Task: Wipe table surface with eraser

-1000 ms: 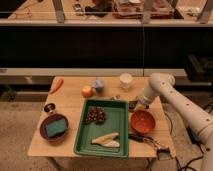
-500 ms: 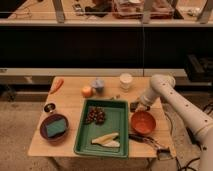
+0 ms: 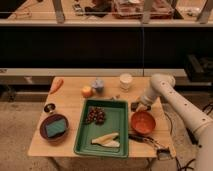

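Gripper (image 3: 139, 106), fingers together, meets eraser (image 3: 134, 105) on table surface (image 3: 70, 107), just beside green tray (image 3: 82, 136) edge, near red bowl (image 3: 143, 123).

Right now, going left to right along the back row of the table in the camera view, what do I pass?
From the left: carrot, orange fruit, grey cup, white cup, then the eraser with the gripper shut beside it, behind the red bowl.

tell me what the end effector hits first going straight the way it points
The end effector, just behind the red bowl, points down and left. The dark eraser at its tip comes first, then the table surface; whether they already touch is unclear.
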Controlling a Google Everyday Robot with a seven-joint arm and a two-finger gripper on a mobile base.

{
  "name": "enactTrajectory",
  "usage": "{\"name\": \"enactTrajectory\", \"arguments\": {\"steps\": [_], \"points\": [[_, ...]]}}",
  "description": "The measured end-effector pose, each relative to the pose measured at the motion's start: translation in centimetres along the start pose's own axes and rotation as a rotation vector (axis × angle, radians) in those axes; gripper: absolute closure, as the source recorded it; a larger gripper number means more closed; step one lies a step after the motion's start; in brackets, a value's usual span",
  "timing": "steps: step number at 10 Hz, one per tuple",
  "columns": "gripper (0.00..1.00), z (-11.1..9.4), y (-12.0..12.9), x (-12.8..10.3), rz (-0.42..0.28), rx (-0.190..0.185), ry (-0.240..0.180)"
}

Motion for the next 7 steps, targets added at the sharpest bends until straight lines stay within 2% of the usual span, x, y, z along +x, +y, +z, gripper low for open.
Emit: {"name": "enactTrajectory", "arguments": {"steps": [2,7], "points": [[1.0,0.2,1.2,-1.5,0.031,0.012,0.01],[1.0,-0.2,1.0,-1.8,0.032,0.017,0.0]]}}
